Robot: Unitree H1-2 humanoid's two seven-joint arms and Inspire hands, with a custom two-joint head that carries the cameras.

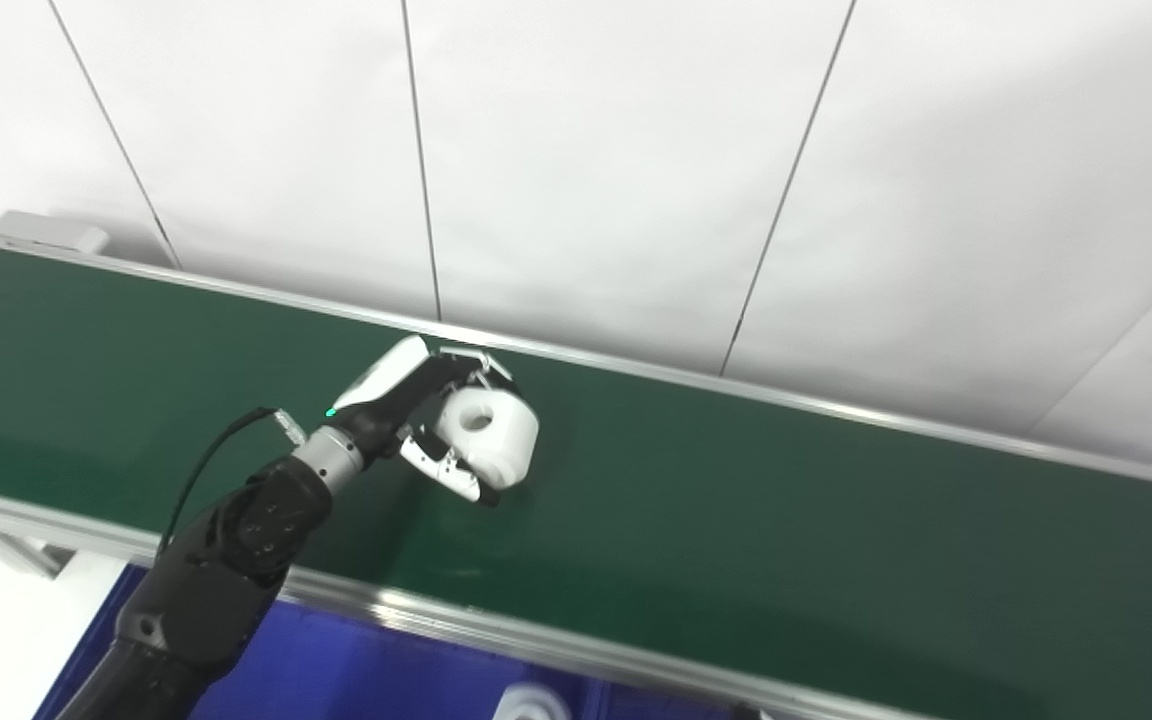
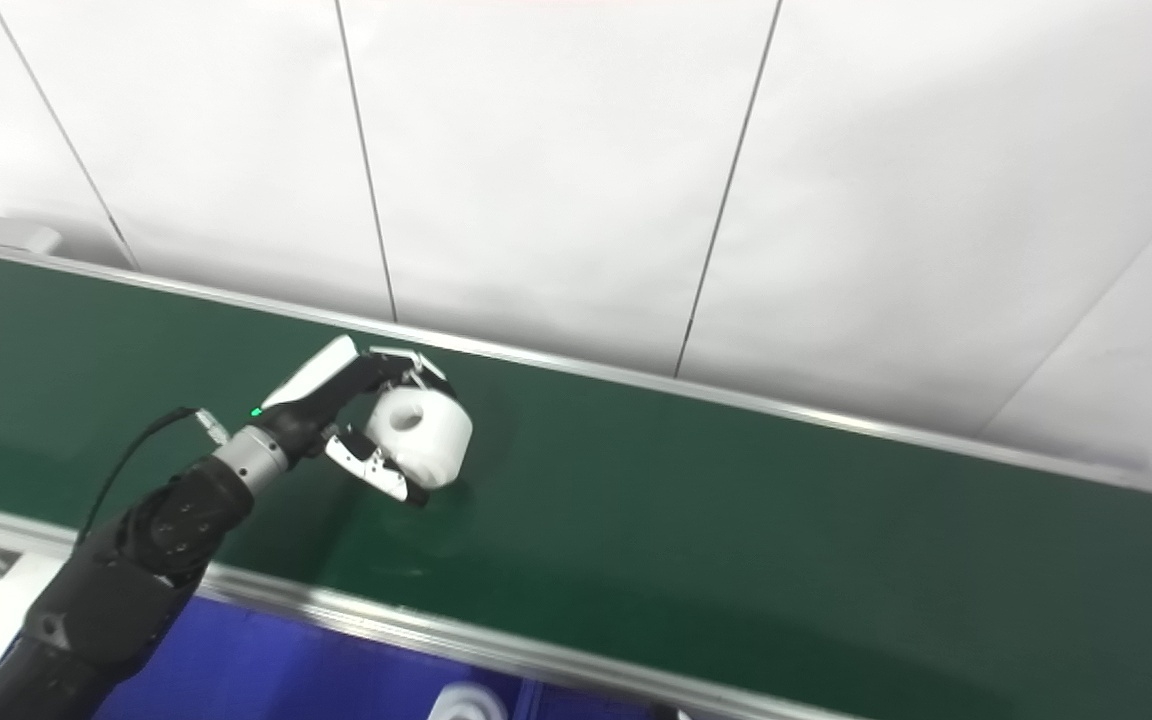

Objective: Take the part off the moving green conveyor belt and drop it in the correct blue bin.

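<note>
The pick is in hand: the left hand (image 1: pixel 436 425) has its fingers (image 1: pixel 441 470) wrapped round the white part (image 1: pixel 489 432), thumb side over the top and the others beneath, so the part is pinched between them. The part sits over the belt (image 1: pixel 736 520), about midway between the far rail and the near rail, left of centre; whether it has cleared the surface I cannot tell. It is a short stubby cylinder with a hole in one face; that face points up and toward the far-left, the axis tilted. Next, I judge, comes a lift and a carry back over the near rail to the bin (image 1: pixel 336 670), where another white piece (image 1: pixel 531 703) already lies. The right hand is only just in sight at the bottom edge
</note>
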